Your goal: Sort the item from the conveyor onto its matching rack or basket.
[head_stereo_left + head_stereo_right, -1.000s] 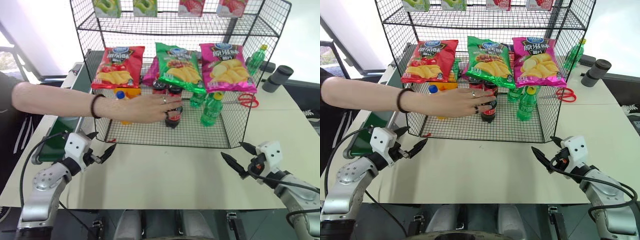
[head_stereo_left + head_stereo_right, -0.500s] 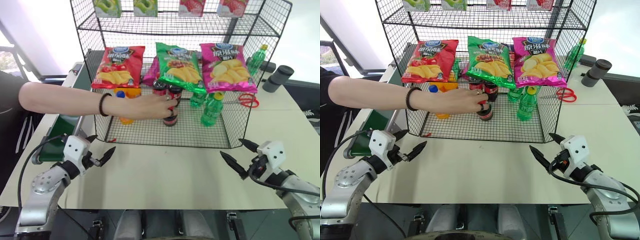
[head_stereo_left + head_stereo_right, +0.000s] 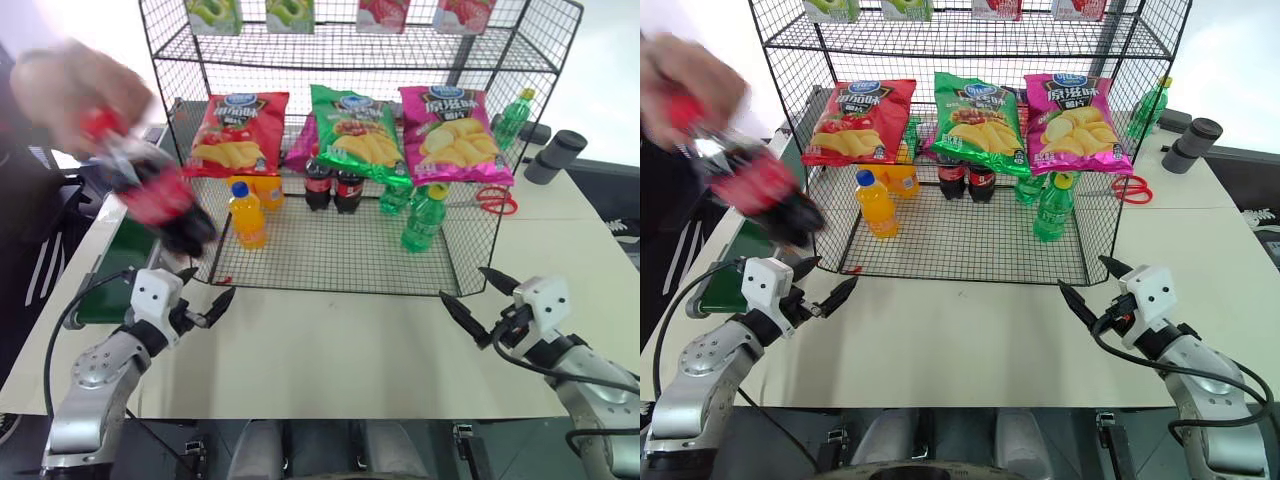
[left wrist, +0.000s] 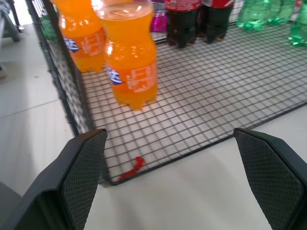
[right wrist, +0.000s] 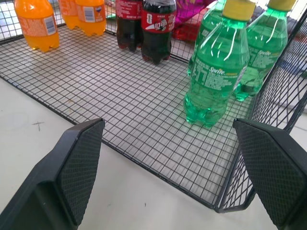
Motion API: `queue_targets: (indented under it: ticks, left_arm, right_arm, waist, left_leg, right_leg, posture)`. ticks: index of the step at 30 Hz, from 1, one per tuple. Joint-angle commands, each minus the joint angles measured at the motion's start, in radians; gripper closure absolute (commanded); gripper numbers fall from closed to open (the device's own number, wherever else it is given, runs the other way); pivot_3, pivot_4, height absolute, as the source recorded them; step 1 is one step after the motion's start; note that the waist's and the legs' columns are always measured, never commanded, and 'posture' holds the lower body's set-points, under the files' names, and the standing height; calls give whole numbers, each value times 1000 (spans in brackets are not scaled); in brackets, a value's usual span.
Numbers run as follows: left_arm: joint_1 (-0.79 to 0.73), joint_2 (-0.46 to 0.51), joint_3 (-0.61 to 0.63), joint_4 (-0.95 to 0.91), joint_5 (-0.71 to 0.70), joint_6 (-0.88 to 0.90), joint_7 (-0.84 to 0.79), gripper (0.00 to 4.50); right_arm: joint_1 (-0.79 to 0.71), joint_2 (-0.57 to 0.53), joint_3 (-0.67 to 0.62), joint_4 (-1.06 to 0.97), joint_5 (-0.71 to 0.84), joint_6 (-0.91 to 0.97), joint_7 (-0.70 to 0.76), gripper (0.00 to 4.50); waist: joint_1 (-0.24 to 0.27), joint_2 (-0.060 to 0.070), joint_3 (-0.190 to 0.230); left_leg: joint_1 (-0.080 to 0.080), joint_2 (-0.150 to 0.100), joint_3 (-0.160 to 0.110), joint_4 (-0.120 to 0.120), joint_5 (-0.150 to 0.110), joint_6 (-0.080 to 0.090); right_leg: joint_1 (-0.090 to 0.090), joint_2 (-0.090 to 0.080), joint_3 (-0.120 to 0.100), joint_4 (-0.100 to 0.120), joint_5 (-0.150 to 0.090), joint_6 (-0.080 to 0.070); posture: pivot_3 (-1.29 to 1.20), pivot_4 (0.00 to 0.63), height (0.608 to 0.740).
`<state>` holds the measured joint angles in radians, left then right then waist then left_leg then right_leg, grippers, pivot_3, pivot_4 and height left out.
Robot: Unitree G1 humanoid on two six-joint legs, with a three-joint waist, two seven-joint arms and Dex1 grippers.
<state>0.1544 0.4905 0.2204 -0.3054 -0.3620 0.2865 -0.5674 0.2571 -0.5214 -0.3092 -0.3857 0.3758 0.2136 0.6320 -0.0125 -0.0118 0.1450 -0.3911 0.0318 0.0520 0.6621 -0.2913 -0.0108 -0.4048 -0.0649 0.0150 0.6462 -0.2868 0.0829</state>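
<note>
The item, a cola bottle with a red cap and red label, is blurred and tilted in a person's hand at the far left, in the air above the conveyor. The rack, a black wire cage with shelves, stands at the middle back of the table. My left gripper is open near the rack's front left corner, over the table, with nothing between its fingers. My right gripper is open and empty near the front right corner, its fingers wide apart.
On the rack floor stand orange soda bottles, two cola bottles and green bottles; chip bags hang above them. Red scissors, a black cylinder and another green bottle lie at the right back.
The person's hand has lifted a cola bottle out of the rack and swung it left, above the conveyor. Both grippers have stayed about where they were, open.
</note>
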Motion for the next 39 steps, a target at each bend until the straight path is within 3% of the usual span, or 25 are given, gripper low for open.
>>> queue_targets:
  ticks: [1,14,22,26,39]
  left_arm:
    - [9,11,34,-71,-14,16,17,0]
    - [75,-95,261,-149,-111,48,207,0]
    - [-6,-111,354,74,-47,-49,321,0]
    - [-44,-100,336,154,-32,-100,298,0]
    - [-175,-69,296,429,10,-257,223,0]
  right_arm:
    - [-18,3,4,-9,14,-1,-1,48]
    - [-148,-3,56,73,25,44,21,48]
    - [-218,33,143,59,12,35,22,48]
    - [-225,47,190,55,-68,46,-49,48]
    - [-224,77,198,24,-51,77,-118,48]
  waist:
    - [0,0,0]
    - [-1,-1,1]
    - [2,-3,1]
    - [1,-4,2]
    - [0,-4,2]
  left_leg:
    - [0,0,0,0,0,0]
    - [0,0,0,0,0,0]
    - [0,-1,0,0,0,0]
    - [0,-1,0,1,0,0]
    - [0,0,0,0,0,0]
  right_leg:
    - [0,0,0,0,0,0]
    - [0,0,0,0,0,0]
    - [0,1,-1,0,0,0]
    - [0,1,-1,0,0,0]
    - [0,0,-1,0,0,0]
  posture:
    - [0,150,740]
    - [0,150,740]
    - [0,150,740]
    - [0,150,740]
    - [0,150,740]
